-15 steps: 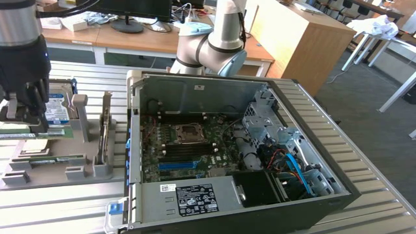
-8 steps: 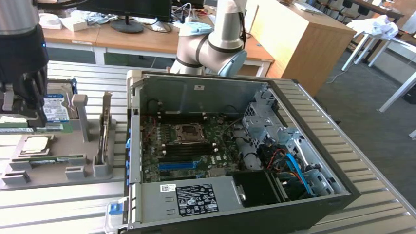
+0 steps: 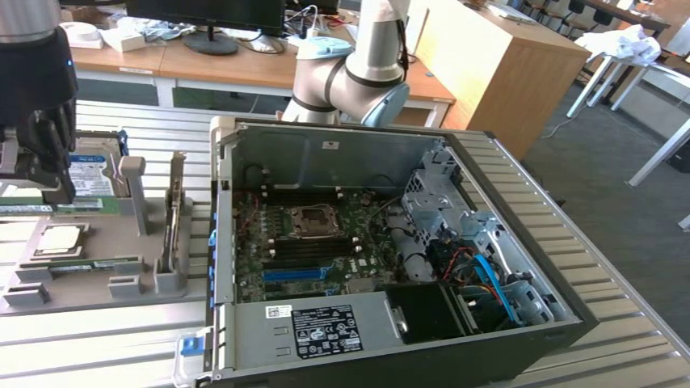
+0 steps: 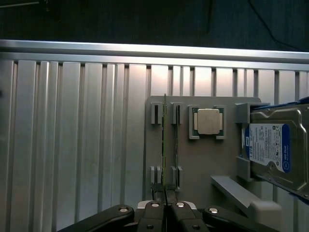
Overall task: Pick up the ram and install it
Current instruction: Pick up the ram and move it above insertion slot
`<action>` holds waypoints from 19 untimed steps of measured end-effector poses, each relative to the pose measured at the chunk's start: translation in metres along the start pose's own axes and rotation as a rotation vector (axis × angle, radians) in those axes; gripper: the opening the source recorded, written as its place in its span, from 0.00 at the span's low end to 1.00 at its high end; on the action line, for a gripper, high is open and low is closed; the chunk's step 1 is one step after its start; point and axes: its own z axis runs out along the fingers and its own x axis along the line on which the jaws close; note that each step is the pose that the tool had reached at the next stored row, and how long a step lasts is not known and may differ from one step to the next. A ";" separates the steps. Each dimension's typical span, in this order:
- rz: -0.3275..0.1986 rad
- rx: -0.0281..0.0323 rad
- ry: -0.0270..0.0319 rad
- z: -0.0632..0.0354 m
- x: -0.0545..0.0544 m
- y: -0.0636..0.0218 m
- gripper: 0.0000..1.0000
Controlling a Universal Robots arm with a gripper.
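**Work surface.** The table (image 3: 108, 339) (image 4: 72, 145) is built of ribbed aluminium profiles. An open computer case (image 3: 323, 153) lies on its side over the middle of the table and reaches toward the edge on the exterior view's right. The motherboard (image 3: 313, 242) faces upward. A grey fixture tray (image 3: 97, 283) (image 4: 203, 159) sits near the table edge on the exterior view's left, just beside the case.

**Room.** Beyond the far edge of the table stand wooden desks (image 3: 216, 61) with a monitor foot, and a wooden cabinet (image 3: 518, 73). Grey carpet (image 3: 636, 210) covers the floor. The arm (image 3: 367, 73) rises at the far edge behind the case.

**Tray contents.**
- A blue-labelled hard drive (image 3: 92, 174) (image 4: 270, 145) leans in its holder at one end of the tray.
- A silver processor (image 3: 60, 240) (image 4: 208, 121) lies flat in the next position.
- A second memory stick (image 3: 97, 264) (image 4: 176, 140) stands on edge in its slot blocks beside the processor.

**Tool and part.** The gripper (image 3: 52, 198) (image 4: 166, 208) hangs over the tray. Its fingers are closed together and clamped on the ram (image 3: 81, 207) (image 4: 165, 145).
- The ram is held on edge by its upper long side and runs lengthwise away from the fingertips.
- In the exterior view it hangs at the fingertips, above tray level.
- In the wrist view it lines up over the outermost pair of slot blocks, at the tray edge furthest from the hard drive. It runs parallel to the second memory stick and just beside it.
- The ram is well apart from the case.
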 end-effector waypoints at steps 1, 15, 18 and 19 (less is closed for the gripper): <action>0.000 0.0000 0.0000 -0.0010 0.000 0.0000 0.11; 0.000 -0.0001 0.0000 -0.0172 0.000 0.0007 0.11; 0.000 -0.0001 0.0000 -0.0204 0.000 0.0008 0.11; 0.000 -0.0001 0.0000 -0.0214 0.000 0.0008 0.11</action>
